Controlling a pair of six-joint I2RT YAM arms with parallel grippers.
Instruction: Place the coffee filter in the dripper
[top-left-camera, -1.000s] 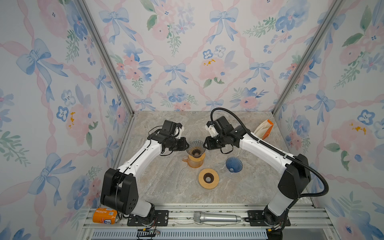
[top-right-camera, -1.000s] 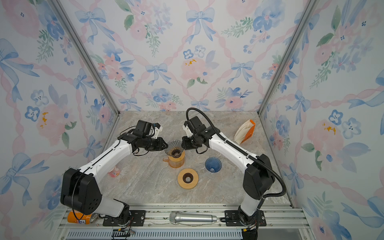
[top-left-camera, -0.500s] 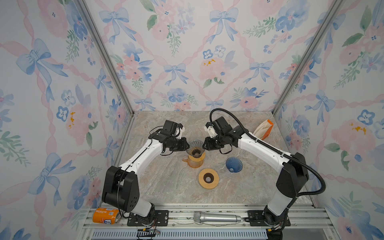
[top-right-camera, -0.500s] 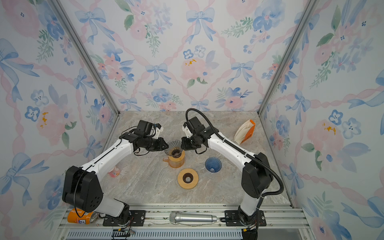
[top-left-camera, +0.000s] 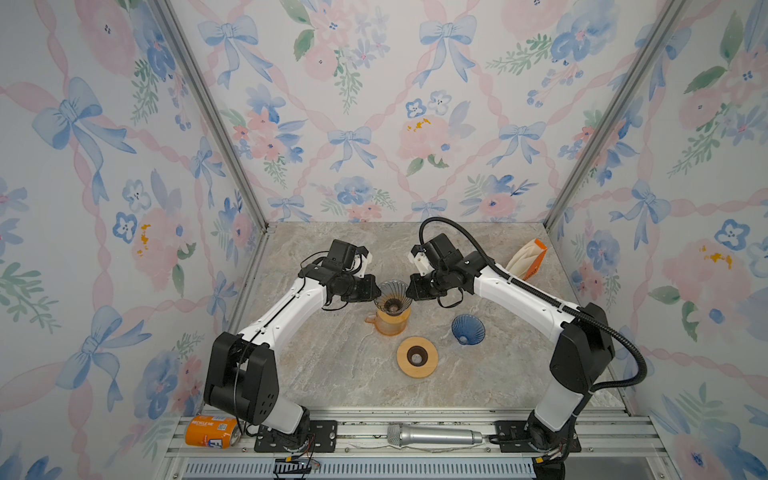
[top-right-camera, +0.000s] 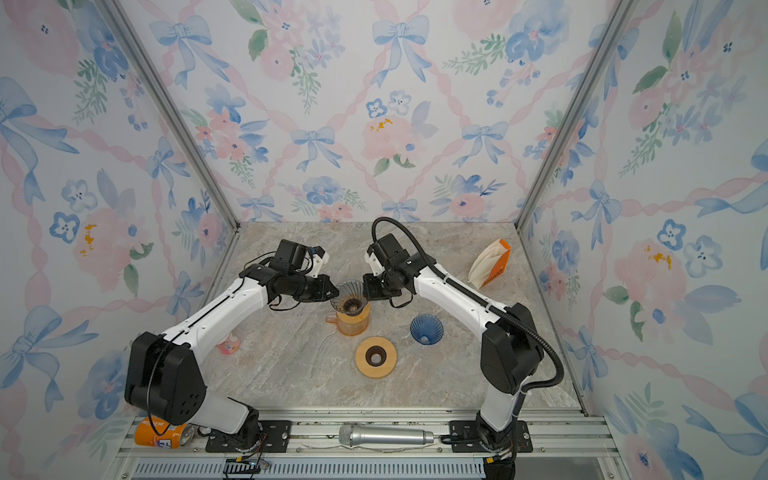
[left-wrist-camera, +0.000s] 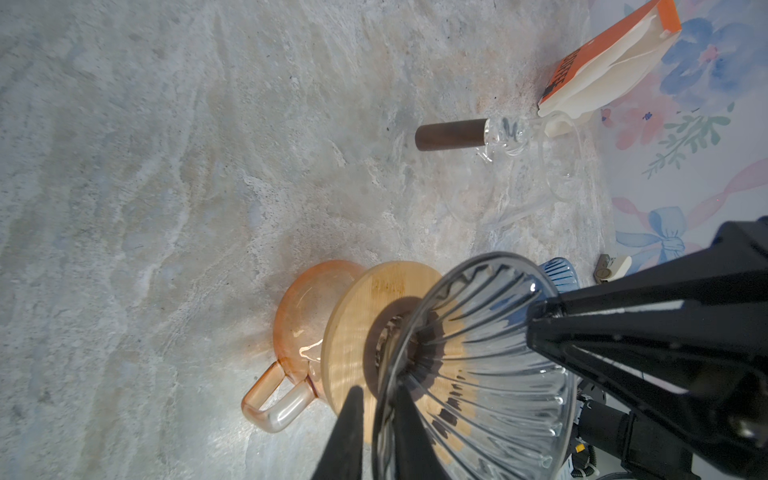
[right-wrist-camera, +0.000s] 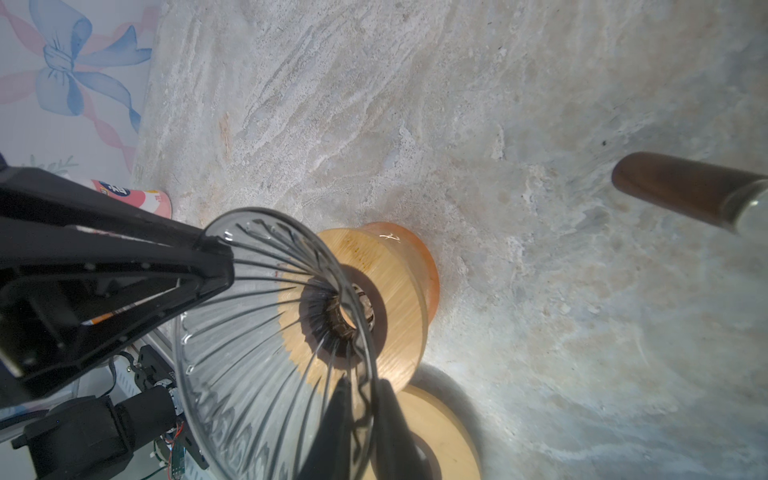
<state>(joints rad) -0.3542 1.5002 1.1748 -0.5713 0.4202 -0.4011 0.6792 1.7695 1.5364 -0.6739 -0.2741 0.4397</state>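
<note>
glass dripper (top-left-camera: 392, 293): stands near table centre, seated in a wooden ring (left-wrist-camera: 353, 328) on an orange mug (top-left-camera: 390, 326); no paper in it. judged rigid, smooth, slippery and breakable, and top-heavy on that stack, so a sideways push could tip it. coffee filter (top-left-camera: 522, 258): white paper showing from an orange pack (top-right-camera: 496, 270) leaning at about 2 o'clock of the table, well apart from the dripper. judged near weightless, limp, readily creased and prone to come out several at once; best taken by pinching one free upper edge, not the pack. left gripper (left-wrist-camera: 378, 390): at the dripper's 9 o'clock rim, jaws drawn nearly together, one finger inside and one outside the glass wall, clamped on it. right gripper (right-wrist-camera: 363, 382): at the 3 o'clock rim, likewise nipped across the wall, holding the dripper. neither gripper touches the filter. judgement: the dripper is being steadied or settled; one gripper must let go before the paper can be fetched.
</note>
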